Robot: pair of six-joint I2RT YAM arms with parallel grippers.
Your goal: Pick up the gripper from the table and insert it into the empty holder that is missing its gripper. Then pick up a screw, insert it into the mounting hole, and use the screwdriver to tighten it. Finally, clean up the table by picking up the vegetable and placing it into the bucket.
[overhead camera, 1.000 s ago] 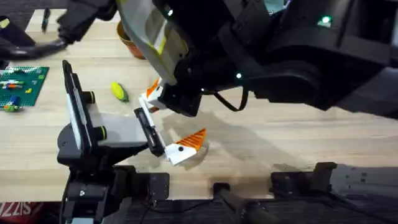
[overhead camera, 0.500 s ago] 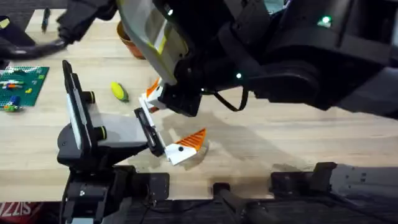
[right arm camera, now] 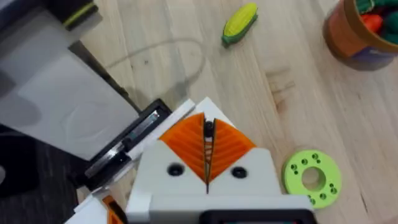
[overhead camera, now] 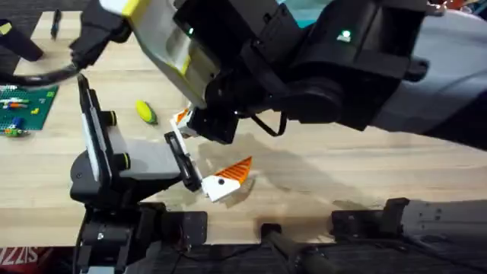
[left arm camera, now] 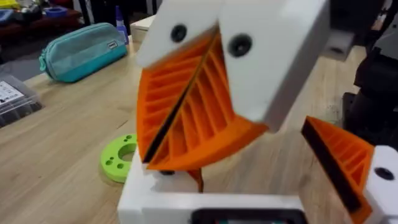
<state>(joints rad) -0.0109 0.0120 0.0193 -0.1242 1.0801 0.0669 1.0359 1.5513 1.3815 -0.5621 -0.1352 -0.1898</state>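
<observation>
Orange ribbed pads (right arm camera: 229,149) of the right hand (right arm camera: 208,134) are pressed together on a small dark piece (right arm camera: 208,127), a screw by my guess, just over the white angular plastic holder (right arm camera: 180,113), so this looks like the screw step. Next comes lining it up with the mounting hole. The left hand (left arm camera: 180,118) has its pads apart, and the yellow toy vegetable (right arm camera: 239,22) lies untouched on the table (right arm camera: 186,37).
</observation>
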